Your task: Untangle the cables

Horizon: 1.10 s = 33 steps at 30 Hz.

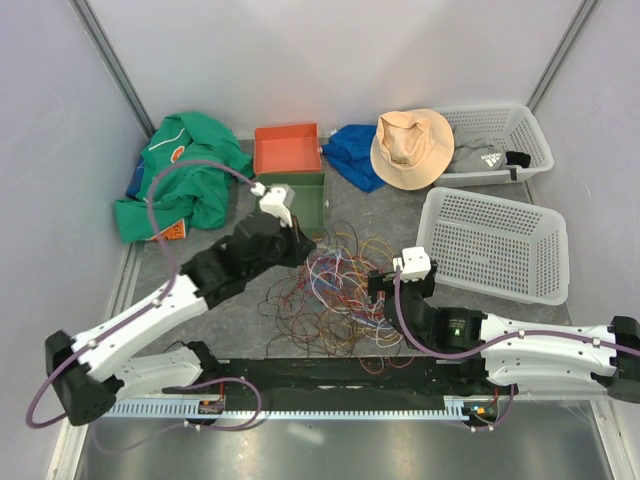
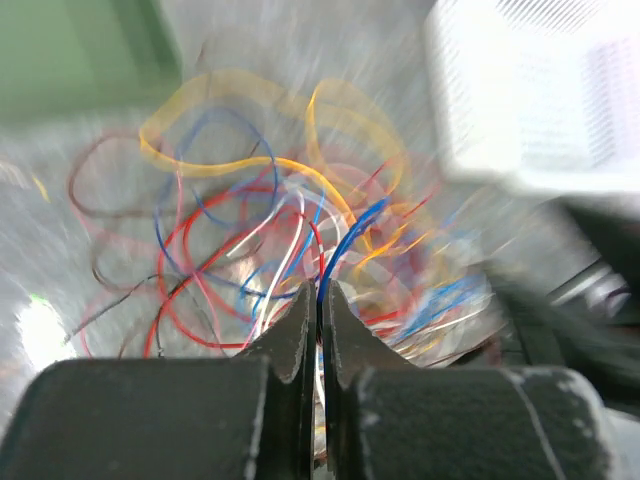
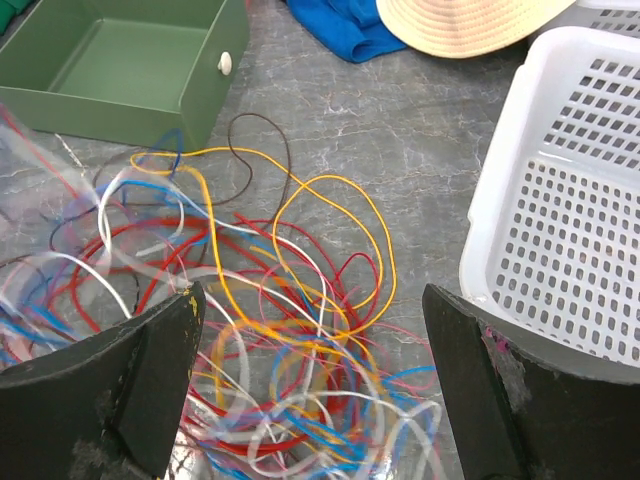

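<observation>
Jaws, left gripper [image 2: 320,293]: clamping cables [image 2: 348,230]; overhead hides it.

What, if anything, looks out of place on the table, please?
The cables lie in one knotted heap mid-table. The tan hat sits askew, overlapping the rim of the far basket, and a green garment lies crumpled far left.

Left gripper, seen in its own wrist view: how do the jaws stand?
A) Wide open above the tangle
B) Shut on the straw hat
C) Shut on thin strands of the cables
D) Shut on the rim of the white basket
C: the left gripper has its jaws pressed together, with a blue and a white strand of the cables pinched between them.
</observation>
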Tool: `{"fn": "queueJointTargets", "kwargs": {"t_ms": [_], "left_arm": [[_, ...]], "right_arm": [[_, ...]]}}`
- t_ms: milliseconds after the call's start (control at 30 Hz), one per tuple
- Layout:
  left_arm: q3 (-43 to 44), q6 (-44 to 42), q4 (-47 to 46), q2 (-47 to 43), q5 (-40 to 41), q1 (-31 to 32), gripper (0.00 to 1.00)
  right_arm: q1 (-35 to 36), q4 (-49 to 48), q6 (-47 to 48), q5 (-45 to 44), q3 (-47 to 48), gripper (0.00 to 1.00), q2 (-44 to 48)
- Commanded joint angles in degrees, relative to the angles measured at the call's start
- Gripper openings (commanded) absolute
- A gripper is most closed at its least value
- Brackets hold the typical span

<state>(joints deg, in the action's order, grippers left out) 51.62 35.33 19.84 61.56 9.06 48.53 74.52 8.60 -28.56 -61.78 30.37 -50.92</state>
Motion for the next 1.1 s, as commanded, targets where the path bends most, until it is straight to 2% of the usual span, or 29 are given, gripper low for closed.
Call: {"fn": "queueJointTargets", "kwargs": {"t_ms": [0,233,333,500,633,867,1067], "left_arm": [[13.21,-7.64,8.01,-5.57,7.63,0.16,0.02],[26.68,-13.35,14.79,-5.75,10.54,0.16,0.02],[30.03,-14.67,16.02,-4.53,8.96,0.16,0.02],[32.23,-15.12,16.99,-2.5,7.38,0.16,0.02],[34.25,-15.03,17.17,-1.62,6.41,0.07,0.02],[47.59,-16.08,19.8,0.75,3.6,0.16,0.02],[48.41,-16.08,20.86,1.72,2.55,0.07,0.02]], "right_arm": [[0.18,-0.16,1.92,-1.59,4.25,0.98,0.11],[0.1,-2.0,3.94,0.95,8.04,0.98,-0.33],[0.1,-5.95,6.22,2.97,8.48,0.98,1.25],[0.1,-18.78,11.49,11.67,7.6,0.98,3.1],[0.1,-25.2,13.79,16.16,7.86,0.98,-1.27],[0.01,-29.78,14.49,19.67,10.24,0.98,-7.18],[0.01,-31.71,14.49,21.7,10.15,0.98,-9.46]]}}
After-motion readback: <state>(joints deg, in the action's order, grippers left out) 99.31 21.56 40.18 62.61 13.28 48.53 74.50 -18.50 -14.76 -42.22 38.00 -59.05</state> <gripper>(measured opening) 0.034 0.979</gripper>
